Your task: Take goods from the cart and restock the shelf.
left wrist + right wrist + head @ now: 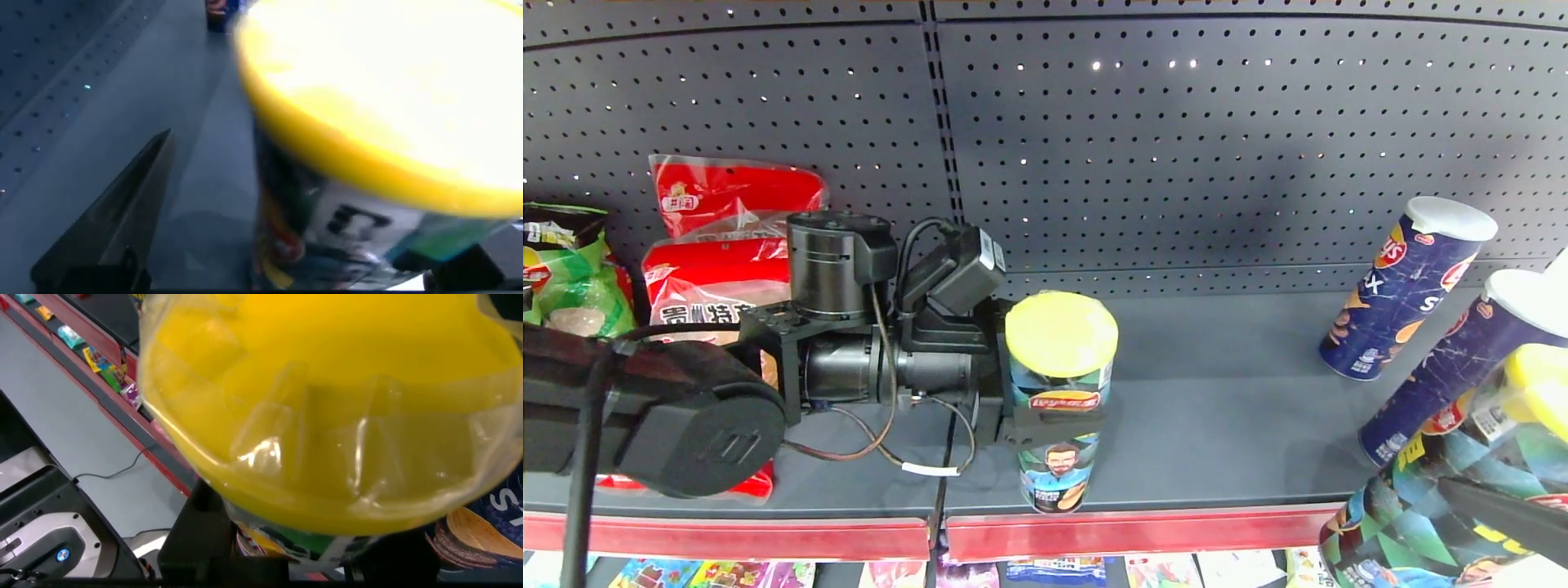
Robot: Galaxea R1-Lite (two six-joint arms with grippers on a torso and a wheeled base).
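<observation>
Two fingers of the left gripper (1052,423) straddle the yellow-lidded can (1059,335), spread apart, probably so it can stand free, upright near the front lip of the shelf (1217,408). The left wrist view shows bare shelf between one finger (110,224) and the can, a gap the head view hides. The right gripper (278,559) is clamped on a second can (319,416), held tilted near the blue cans (1401,286), presumably next to be stocked.

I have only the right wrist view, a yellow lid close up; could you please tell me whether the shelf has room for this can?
Observer: Yes. The shelf has a bare stretch between a yellow-lidded can and two blue cans.
Operator: Thank you. Is that yellow-lidded can standing free?
Observer: No, the left gripper is around it; it stands upright near the front edge.
Operator: And left of it?
Observer: Red bags and a green bag by the back panel.
</observation>
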